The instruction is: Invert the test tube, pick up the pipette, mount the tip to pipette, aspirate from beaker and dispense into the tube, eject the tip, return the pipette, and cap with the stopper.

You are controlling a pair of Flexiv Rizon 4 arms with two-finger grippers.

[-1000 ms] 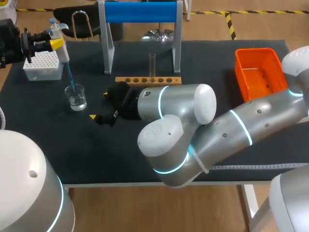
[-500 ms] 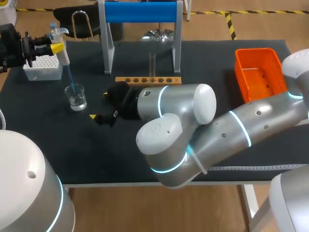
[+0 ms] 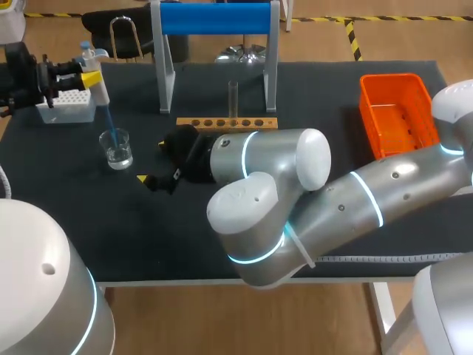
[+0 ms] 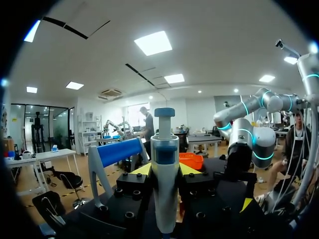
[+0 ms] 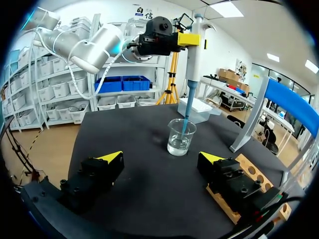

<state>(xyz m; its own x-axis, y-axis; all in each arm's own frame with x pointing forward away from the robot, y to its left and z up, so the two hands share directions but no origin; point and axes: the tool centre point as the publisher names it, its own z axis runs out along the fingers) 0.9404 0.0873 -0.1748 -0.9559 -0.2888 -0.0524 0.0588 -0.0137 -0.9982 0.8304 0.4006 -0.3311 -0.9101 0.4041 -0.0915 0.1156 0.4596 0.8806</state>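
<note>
our left gripper (image 3: 87,74) is closed on the pipette (image 3: 98,85), its yellow fingertips pressing the white body from both sides just below the plunger. we hold the pipette upright over the far left part of the table (image 3: 332,140), just beside the white tip box (image 3: 63,103). a blue tip (image 3: 111,122) is fitted on its lower end, and the point of that tip reaches down inside the rim of the beaker (image 3: 117,148). the beaker stands upright with clear liquid in its bottom; we cannot tell whether the tip touches the liquid.

our right gripper (image 5: 162,158) hangs low over the middle of the table with its fingers spread wide and nothing between them, the beaker well ahead of it. just beside it lies the wooden rack (image 3: 227,123), where the test tube (image 3: 233,100) stands upright in one hole. behind the rack is a stand (image 3: 214,18) with a blue bar. an orange bin (image 3: 395,111) sits at the far right.
</note>
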